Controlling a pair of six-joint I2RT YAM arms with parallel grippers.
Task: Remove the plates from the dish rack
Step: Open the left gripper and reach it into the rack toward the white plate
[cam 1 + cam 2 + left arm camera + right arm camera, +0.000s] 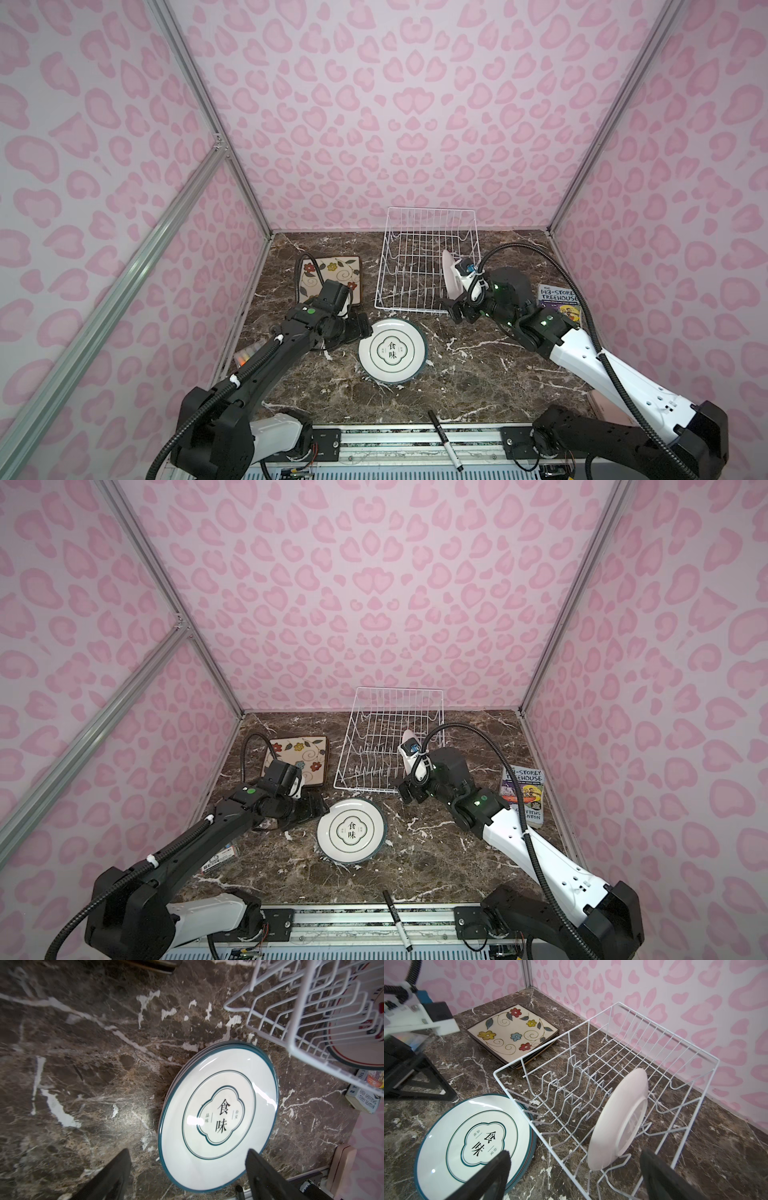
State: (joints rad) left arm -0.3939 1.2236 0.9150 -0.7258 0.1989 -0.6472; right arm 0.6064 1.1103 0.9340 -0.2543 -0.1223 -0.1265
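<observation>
At the near right corner of the dish rack [668, 1031], right gripper [576, 1152] spread wide, empty, facing the one round white plate [612, 1126] standing on edge between the tines. Just in front of the rack, left gripper [189, 1152] likewise wide, holding nothing, over the stack of green-rimmed round plates [392, 350] lying flat on the marble table [478, 374]. Farther left, square flowered plates [336, 270] stacked flat. Mostly done, by the look of it; needs only that last plate lifted out.
</observation>
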